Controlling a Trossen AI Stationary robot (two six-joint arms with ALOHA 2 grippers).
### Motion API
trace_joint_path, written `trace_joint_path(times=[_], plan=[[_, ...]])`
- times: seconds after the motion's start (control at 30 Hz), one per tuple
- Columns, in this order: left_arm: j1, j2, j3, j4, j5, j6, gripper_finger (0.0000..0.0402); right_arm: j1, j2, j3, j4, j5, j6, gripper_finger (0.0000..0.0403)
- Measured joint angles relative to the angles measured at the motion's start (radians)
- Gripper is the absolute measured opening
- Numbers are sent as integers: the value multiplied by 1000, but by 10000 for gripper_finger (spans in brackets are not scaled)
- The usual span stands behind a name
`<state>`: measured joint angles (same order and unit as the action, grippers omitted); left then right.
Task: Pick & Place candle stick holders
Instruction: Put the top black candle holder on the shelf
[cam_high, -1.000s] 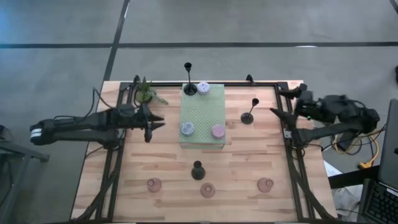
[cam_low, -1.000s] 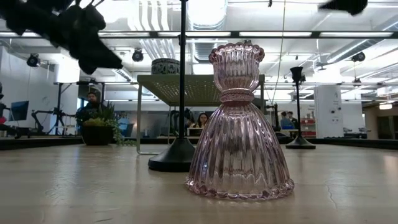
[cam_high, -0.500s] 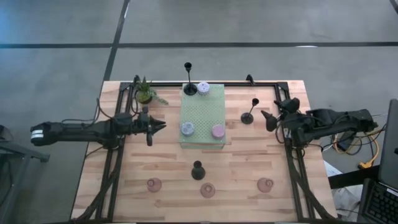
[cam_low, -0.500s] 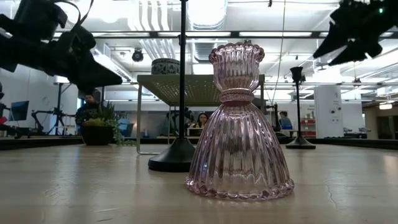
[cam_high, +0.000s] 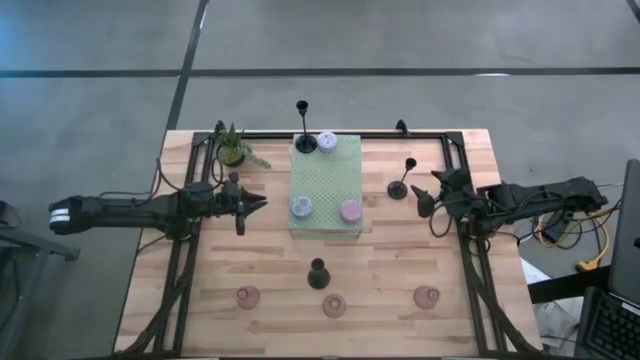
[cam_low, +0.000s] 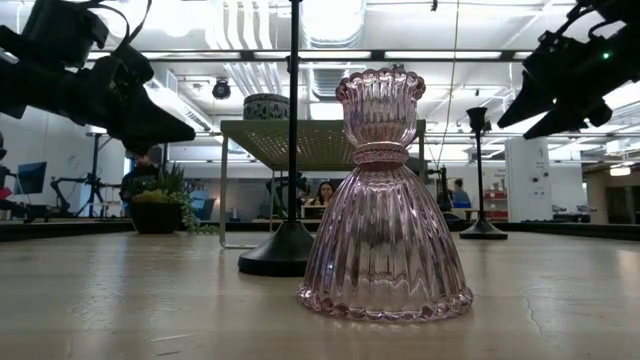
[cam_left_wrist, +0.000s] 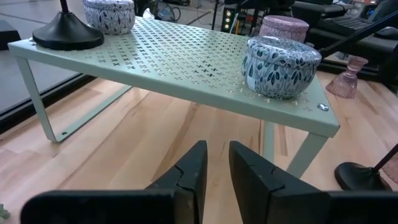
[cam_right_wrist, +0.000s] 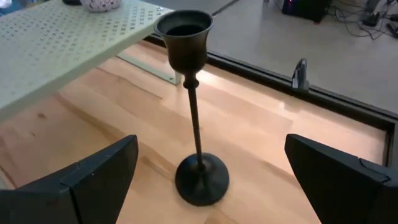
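Right gripper (cam_high: 433, 203), jaws spread wide and empty, hangs just beside the upright black candlestick (cam_high: 401, 183) right of the green perforated stand (cam_high: 326, 182), stem vertical between its fingers' line; left gripper (cam_high: 248, 202), nearly closed, waits farther off.

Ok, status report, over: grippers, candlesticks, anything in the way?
Left gripper empty, fingers nearly shut, beside the shelf. Right gripper open, facing the candlestick. Nothing between them.

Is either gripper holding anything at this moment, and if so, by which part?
Nothing is held. The left gripper is nearly closed on empty air beside the green shelf; the right gripper is open, facing a black candlestick.
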<state>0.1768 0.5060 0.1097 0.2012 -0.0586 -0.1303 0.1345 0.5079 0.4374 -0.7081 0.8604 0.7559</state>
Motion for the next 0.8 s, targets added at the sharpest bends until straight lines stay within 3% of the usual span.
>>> trace_joint_path(times=[0.3, 0.5, 0.8], plan=[[0, 0, 0, 0, 0, 0, 71, -2, -1, -8, 11, 34, -82, 400], [0, 0, 0, 0, 1, 0, 71, -2, -1, -49, 56, 37, 6, 400], [0, 0, 0, 0, 1, 0, 71, -2, -2, -158, 441, 22, 4, 400]])
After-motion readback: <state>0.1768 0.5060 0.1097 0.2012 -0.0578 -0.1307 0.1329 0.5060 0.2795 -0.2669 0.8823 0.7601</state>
